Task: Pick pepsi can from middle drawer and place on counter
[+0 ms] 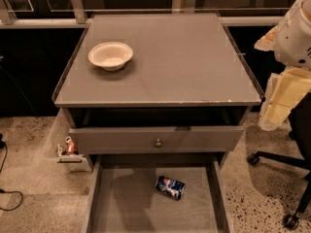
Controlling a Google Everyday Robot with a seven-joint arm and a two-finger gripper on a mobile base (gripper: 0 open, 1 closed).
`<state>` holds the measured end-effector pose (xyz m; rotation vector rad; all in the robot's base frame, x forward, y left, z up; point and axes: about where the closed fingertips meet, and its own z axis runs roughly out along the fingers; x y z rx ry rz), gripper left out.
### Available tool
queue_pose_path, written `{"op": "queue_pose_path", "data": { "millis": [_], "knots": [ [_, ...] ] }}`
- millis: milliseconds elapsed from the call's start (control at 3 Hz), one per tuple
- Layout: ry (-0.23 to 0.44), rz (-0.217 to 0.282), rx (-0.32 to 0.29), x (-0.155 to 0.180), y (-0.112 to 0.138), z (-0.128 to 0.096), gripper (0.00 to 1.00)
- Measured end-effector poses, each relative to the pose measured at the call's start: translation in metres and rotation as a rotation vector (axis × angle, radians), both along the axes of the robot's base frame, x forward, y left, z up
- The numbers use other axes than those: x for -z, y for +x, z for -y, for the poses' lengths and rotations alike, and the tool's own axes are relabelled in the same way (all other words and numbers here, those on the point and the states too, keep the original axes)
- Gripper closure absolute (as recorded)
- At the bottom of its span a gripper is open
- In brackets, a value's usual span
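The pepsi can (170,187) is dark blue and lies on its side on the bare floor of the pulled-out middle drawer (121,203), right of its centre. The counter (184,62) is the flat grey cabinet top above it. My gripper (272,113) hangs at the far right of the view, beside the counter's right front corner. It is well above and to the right of the can and touches nothing. White arm housing (296,33) sits above it.
A white bowl (111,55) stands on the counter's back left. A grey drawer front with a round knob (158,142) juts out slightly above the open drawer. A small reddish can-like item (71,145) sits in a clear side bin. Office chair legs (277,159) stand at the right.
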<state>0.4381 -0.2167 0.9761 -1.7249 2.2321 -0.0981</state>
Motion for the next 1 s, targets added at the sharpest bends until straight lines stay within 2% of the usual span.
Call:
{"op": "queue_pose_path", "data": {
  "millis": [333, 667, 1000],
  "knots": [
    [0.000, 0.000, 0.000, 0.000, 0.000, 0.000, 0.00],
    [0.005, -0.022, -0.013, 0.030, -0.001, -0.005, 0.00],
    [0.034, -0.056, -0.050, 0.090, -0.013, -0.013, 0.00]
  ]
}}
